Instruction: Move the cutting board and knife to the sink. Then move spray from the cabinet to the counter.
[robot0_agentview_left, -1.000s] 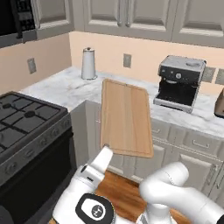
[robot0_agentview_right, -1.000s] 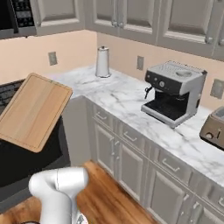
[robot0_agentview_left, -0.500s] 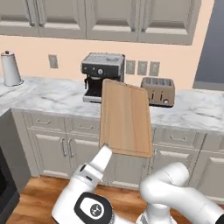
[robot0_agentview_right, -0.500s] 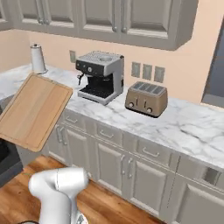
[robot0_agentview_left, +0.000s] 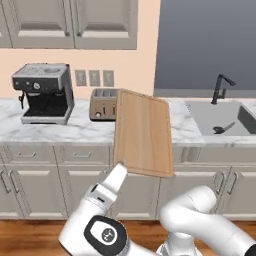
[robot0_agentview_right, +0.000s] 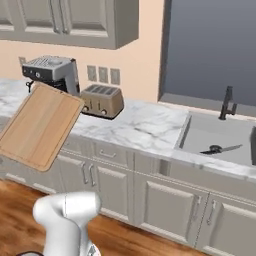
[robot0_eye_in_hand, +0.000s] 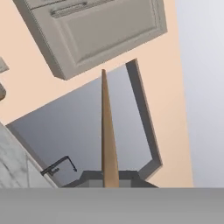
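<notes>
**Board held aloft, knife already in the basin**

Left base view: the cutting board (robot0_agentview_left: 144, 132) stands nearly upright in the air above the arm, its broad face toward the camera, its lower edge at the gripper (robot0_agentview_left: 120, 170), whose jaws are closed on that edge. Behind it runs the counter (robot0_agentview_left: 70, 132), with a coffee machine (robot0_agentview_left: 42, 92) toward the left end and a toaster (robot0_agentview_left: 104, 104) against the back wall, partly covered by the board. At the counter's right end lies the sink (robot0_agentview_left: 220, 120), a black faucet (robot0_agentview_left: 221, 87) on its back rim and the knife (robot0_agentview_left: 223, 128) on the basin floor. Closed wall cabinets (robot0_agentview_left: 70, 22) hang above the left part.

Right base view: the board (robot0_agentview_right: 40, 125) floats tilted at the left, in front of the counter's (robot0_agentview_right: 145, 127) front edge and clear of it. The coffee machine (robot0_agentview_right: 52, 72) and toaster (robot0_agentview_right: 102, 100) sit along the back edge. The sink (robot0_agentview_right: 200, 135) is well apart to the right, the knife (robot0_agentview_right: 220, 148) inside near its front wall, the faucet (robot0_agentview_right: 227, 102) behind.

Hand view: the board (robot0_eye_in_hand: 108, 140) shows edge-on as a thin wooden blade rising from the bottom centre, where the fingers pinch it. A cabinet door (robot0_eye_in_hand: 100, 30) fills the upper part; the faucet (robot0_eye_in_hand: 59, 166) shows small at lower left.
</notes>
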